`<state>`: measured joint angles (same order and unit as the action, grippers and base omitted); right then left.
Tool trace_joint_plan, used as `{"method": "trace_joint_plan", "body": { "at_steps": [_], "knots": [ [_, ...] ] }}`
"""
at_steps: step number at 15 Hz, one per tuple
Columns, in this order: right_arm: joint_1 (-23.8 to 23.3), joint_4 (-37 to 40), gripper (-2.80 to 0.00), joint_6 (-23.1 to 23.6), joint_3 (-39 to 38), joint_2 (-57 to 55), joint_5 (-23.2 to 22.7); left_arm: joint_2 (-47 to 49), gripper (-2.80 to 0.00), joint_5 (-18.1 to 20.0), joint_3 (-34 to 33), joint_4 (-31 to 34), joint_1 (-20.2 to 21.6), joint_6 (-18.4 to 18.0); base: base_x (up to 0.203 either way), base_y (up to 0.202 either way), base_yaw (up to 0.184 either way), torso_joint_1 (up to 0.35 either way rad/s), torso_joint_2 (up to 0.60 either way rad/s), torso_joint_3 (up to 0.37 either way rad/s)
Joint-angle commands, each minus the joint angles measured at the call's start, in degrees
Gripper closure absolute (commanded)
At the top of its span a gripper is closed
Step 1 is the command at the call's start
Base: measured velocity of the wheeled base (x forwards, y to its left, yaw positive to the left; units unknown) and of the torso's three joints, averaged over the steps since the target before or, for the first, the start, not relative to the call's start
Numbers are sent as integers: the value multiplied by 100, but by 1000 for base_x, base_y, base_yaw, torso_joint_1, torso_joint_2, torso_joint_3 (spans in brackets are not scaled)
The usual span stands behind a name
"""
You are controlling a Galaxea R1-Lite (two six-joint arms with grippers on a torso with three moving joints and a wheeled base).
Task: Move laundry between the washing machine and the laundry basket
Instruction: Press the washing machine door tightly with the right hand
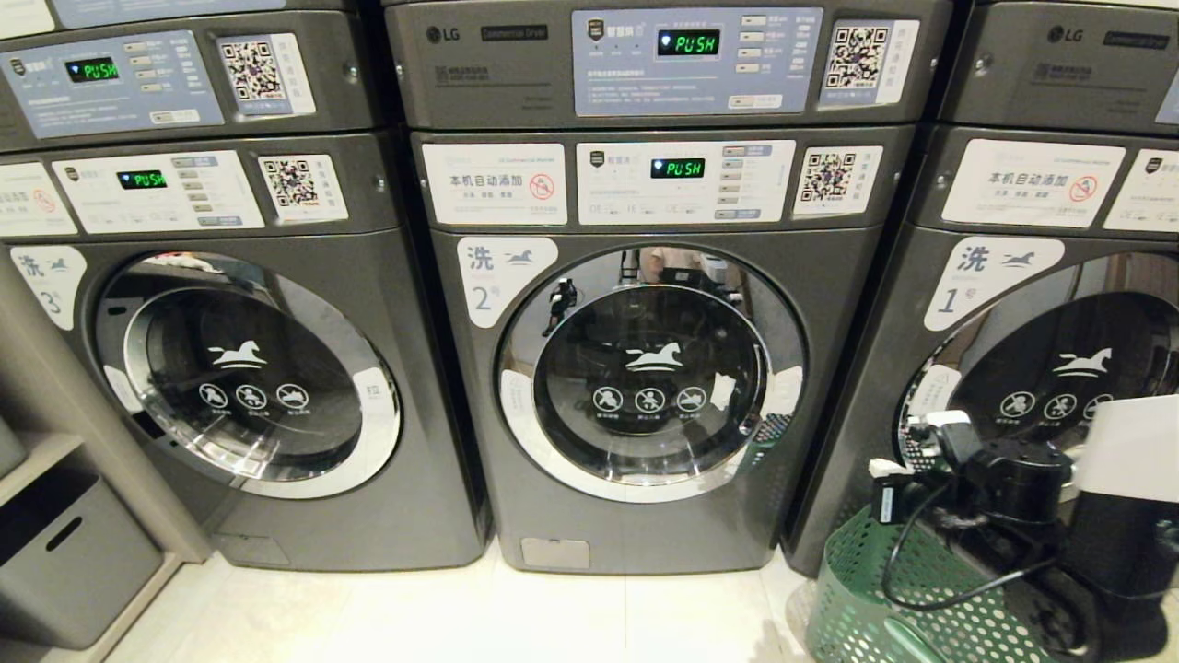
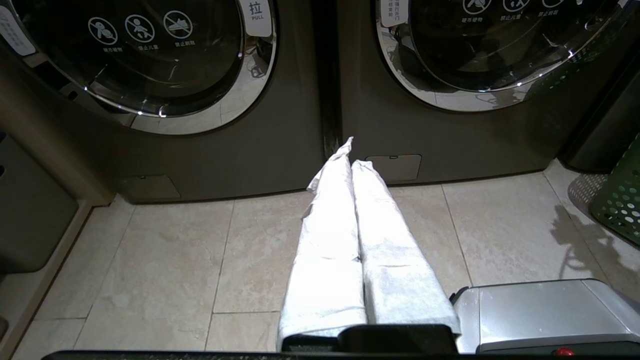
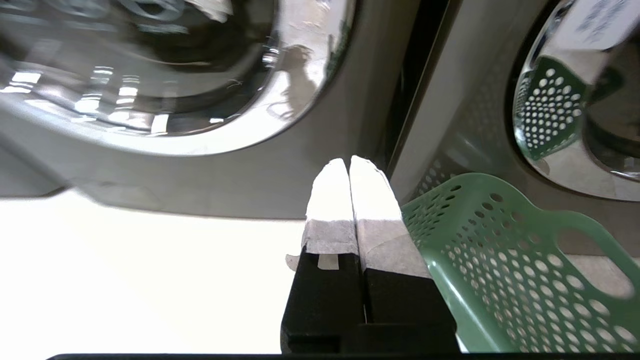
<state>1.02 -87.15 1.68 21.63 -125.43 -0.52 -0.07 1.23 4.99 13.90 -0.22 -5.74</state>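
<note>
pale tiled floor (image 2: pixel 165 250), three grey machines (doors shut), green laundry basket (image 1: pixel 857 589)

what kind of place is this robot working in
Most likely a self-service laundromat: numbered front-loaders stand side by side, the washing machine marked 2 in the middle, each with QR code stickers and PUSH displays, dryers stacked above.

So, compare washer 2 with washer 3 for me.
Washer 2 faces the head camera square on with its white label reading 2, while washer 3 stands to its left, seen at an angle, with a label reading 3. Washer 2's door glass mirrors the green laundry basket; washer 3's does not. Both are dark grey, with doors shut and PUSH displayed.
</note>
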Motion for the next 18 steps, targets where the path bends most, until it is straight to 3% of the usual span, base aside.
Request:
{"method": "trace_joint_plan", "body": {
  "at_steps": [1,4,11,14,18],
  "knots": [
    [17,-40,0,7,-952,1791,-96,-1,0,9,2,7,-4,-15,0,0,0,0,0,0],
    [-3,943,0,29,-1601,4207,-279,-1,0,-9,2,7,-1,2,0,0,0,0,0,0],
    [-12,5660,0,591,-2063,8986,-485,-1,0,15,-1,7,-2,11,0,0,0,0,0,0],
    [-6,6840,0,827,-2149,9610,-345,-1,0,17,-6,7,1,10,0,0,0,0,0,0],
    [3,6913,0,817,-2163,9634,-247,-1,0,10,-4,7,-4,19,116,0,0,5,3,1]
  ]
}}
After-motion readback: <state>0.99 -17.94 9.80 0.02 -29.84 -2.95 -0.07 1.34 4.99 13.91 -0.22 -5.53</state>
